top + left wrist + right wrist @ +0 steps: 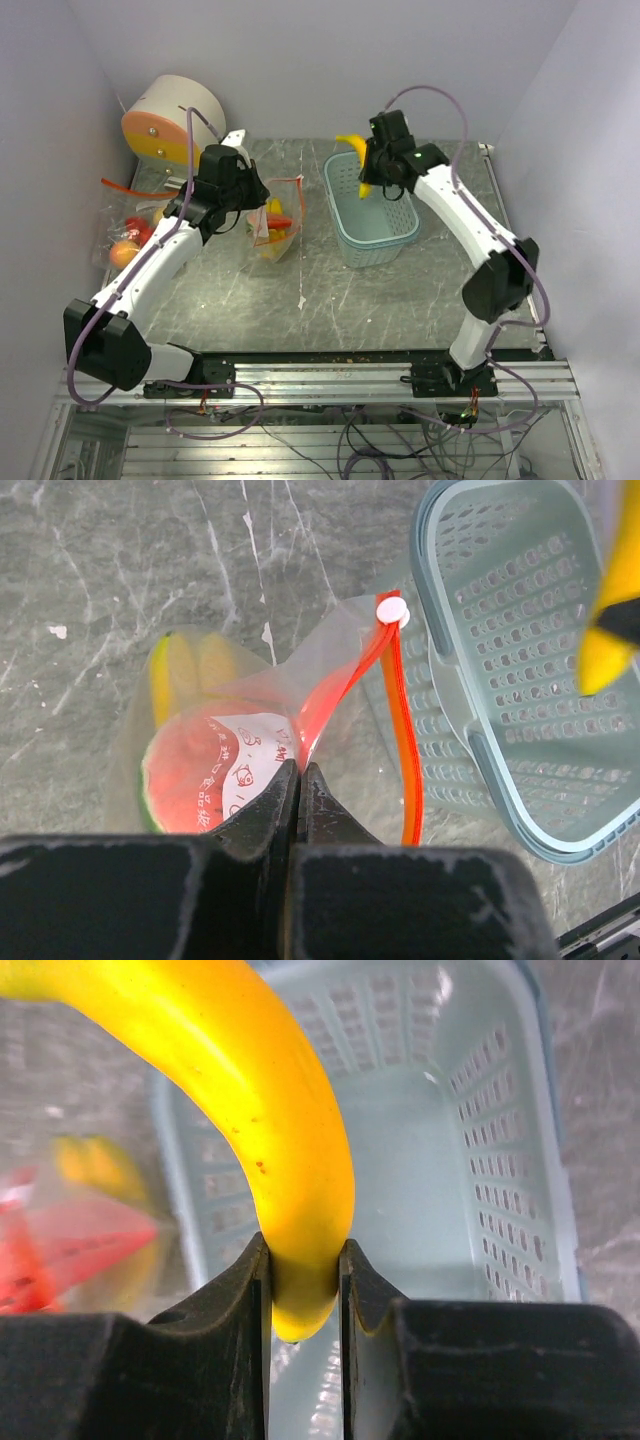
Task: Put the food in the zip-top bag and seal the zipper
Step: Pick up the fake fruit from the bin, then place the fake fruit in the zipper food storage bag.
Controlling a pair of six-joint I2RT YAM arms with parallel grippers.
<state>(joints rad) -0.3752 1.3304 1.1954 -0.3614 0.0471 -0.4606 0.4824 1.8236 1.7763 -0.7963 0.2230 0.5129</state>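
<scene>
Grey marbled table [400,290], filling the middle of the top view between pale walls, both arm bases bolted along its near edge.

Left arm [150,265], white with black joints, reaching up and right over the table's left half. Left gripper [300,780] pressed fully together on the film of the zip-top bag beside its red edge, no gap between the fingertips.

Right arm [470,220], bent at the elbow, reaching back over the far end of the basket. Right gripper [303,1270] clamped on the lower end of the banana, one finger on either side, the fruit's tip poking out below the pads.

Round cream drum [175,118] with an orange face, lying on its side in the far left corner.

Pale blue latticed basket [372,232], right of centre, long axis running away from the arms.

Zip-top bag [272,225], clear with a printed white panel, just left of the basket; mouth lifted by the left gripper, lower part down on the table.

Banana [250,1090], yellow and curved, in the air above the basket's far left corner, outside the bag.

Red zipper strip [400,730], curving down the bag's side nearest the basket.

Watermelon slice [185,780], inside the bag, yellow pieces [185,670] just behind it.

Peach [124,252] and red piece [137,226], at the table's left edge, well apart from the bag.

White slider [391,609], at the top of the zipper strip
</scene>
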